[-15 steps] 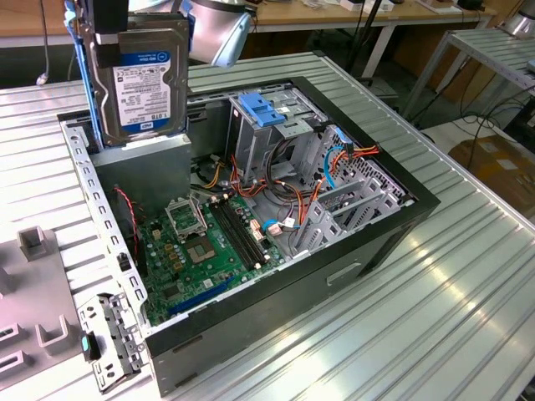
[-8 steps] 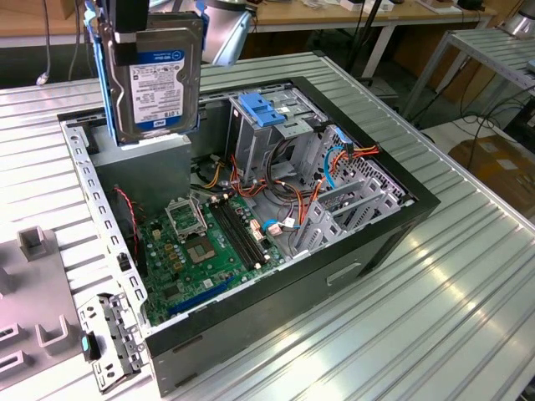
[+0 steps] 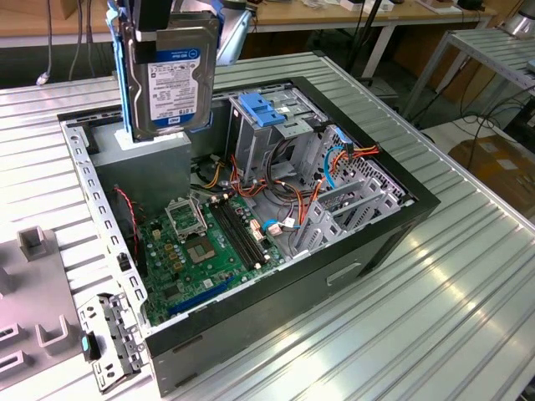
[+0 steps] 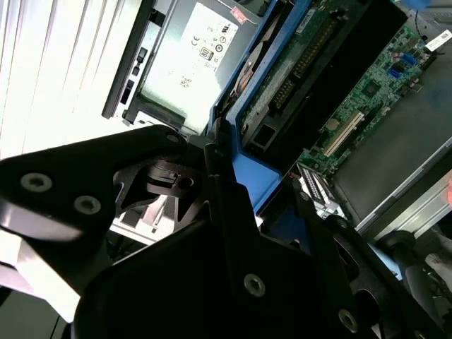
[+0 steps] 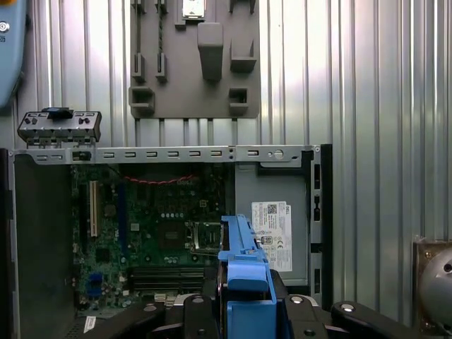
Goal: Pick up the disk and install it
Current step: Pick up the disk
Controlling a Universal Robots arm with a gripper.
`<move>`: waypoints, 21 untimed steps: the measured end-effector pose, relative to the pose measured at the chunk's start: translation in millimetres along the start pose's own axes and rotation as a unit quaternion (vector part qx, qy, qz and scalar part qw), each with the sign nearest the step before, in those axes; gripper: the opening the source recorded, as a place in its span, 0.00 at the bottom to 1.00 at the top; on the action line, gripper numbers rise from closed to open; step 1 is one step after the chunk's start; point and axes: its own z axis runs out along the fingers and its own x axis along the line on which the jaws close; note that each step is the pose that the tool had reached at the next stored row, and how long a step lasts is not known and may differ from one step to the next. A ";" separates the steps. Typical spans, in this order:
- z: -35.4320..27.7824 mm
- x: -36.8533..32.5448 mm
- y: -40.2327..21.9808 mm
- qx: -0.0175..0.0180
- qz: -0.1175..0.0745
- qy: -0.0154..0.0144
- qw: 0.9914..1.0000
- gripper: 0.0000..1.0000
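Over on the exterior view's left there's a grey fixture plate (image 3: 21,284) lying on the ribbed metal table (image 3: 435,317). A small metal bracket (image 3: 109,338) sits just beside the near corner of the open computer case (image 3: 276,317).

Next over, the disk (image 3: 171,79) is up in the air. It hangs upright with its white label facing the camera and a blue rail down one edge, above the grey metal box (image 3: 155,154) in the case's corner. The gripper (image 5: 244,305) has it from the top. In both wrist views the black fingers (image 4: 224,191) are pinching the blue carrier from either side, so it's a solid clamp on the drive.

Moving right inside the case, the green motherboard (image 3: 209,246) lies flat on the bottom. Then comes the light-blue slotted bracket (image 3: 267,113) sitting on top of the drive cage, with a tangle of orange and blue cables (image 3: 343,159) next to it.
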 end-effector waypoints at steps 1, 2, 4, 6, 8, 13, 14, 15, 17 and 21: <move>0.0 0.0 -1.5 0.000 0.000 0.000 1.000 0.37; 0.1 -0.1 -3.0 0.000 0.000 0.000 1.000 0.37; 0.1 -0.2 -7.1 0.000 0.000 0.000 1.000 0.37; 0.3 -0.2 -11.0 0.000 0.000 0.000 1.000 0.37; 0.4 -0.4 -17.3 0.000 0.000 0.000 1.000 0.37; 0.8 -0.1 -28.7 0.000 0.000 0.001 1.000 0.37; 0.9 0.9 -28.7 0.000 0.000 0.001 1.000 0.37; 1.0 2.2 -28.8 0.000 0.000 0.001 1.000 0.37; 1.1 4.9 -29.0 0.000 0.000 0.001 1.000 0.37; 1.3 5.3 -29.3 0.000 0.000 0.001 1.000 0.37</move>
